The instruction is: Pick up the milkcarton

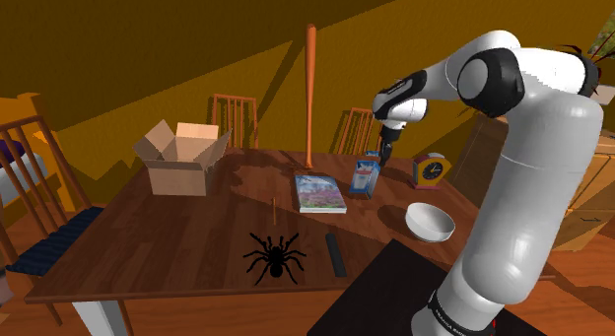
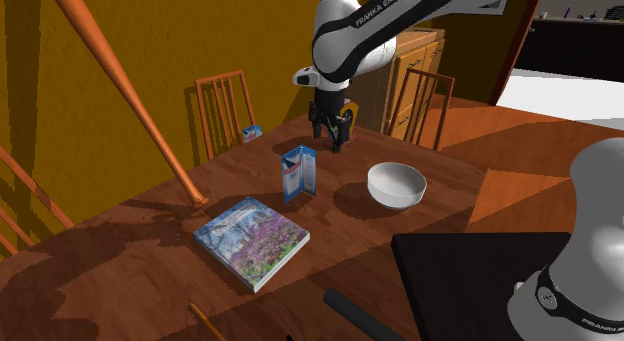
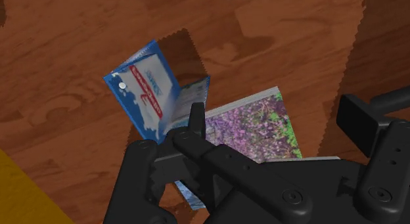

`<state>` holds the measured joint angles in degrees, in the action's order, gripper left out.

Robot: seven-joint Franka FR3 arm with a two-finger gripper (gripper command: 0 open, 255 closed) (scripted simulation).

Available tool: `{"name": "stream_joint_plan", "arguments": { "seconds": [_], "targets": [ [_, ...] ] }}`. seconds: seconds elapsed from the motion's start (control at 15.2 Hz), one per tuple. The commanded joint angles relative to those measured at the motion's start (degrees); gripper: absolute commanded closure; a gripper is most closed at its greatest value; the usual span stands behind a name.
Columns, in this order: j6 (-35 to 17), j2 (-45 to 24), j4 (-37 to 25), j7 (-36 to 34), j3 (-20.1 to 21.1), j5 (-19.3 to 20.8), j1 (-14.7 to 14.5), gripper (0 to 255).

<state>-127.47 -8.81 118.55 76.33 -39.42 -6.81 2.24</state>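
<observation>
The milk carton [image 1: 365, 176] is blue and white and stands upright on the wooden table [image 1: 177, 235], between a book and a yellow clock. It also appears as the carton [image 2: 298, 172] in the second exterior view and as the carton [image 3: 152, 91] in the wrist view. My black gripper [image 1: 382, 153] hangs just above and behind it, toward the clock, pointing down. In the second exterior view the gripper [image 2: 333, 139] is apart from the carton. In the wrist view the gripper [image 3: 276, 117] is open, its fingers stand apart with nothing held, and the carton lies beyond one fingertip.
A flowered book [image 1: 319, 192] lies beside the carton, and a white bowl [image 1: 430, 222] and yellow alarm clock [image 1: 431, 170] sit nearby. An orange baseball bat [image 1: 309, 88] stands upright behind the book. An open cardboard box [image 1: 185, 157], black spider [image 1: 275, 255] and dark remote [image 1: 336, 253] are farther off.
</observation>
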Motion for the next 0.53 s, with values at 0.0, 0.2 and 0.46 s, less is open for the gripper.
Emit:
{"name": "stream_joint_plan", "arguments": {
  "seconds": [0.0,0.2,0.46],
  "targets": [
    [0.6,-6.21,-4.76,5.56,0.57,-4.84,2.41,0],
    [2.08,-14.24,-12.06,11.34,2.86,-9.75,6.98,0],
    [4.95,-24.45,-23.27,16.65,6.1,-13.99,13.12,0]
  ]
}}
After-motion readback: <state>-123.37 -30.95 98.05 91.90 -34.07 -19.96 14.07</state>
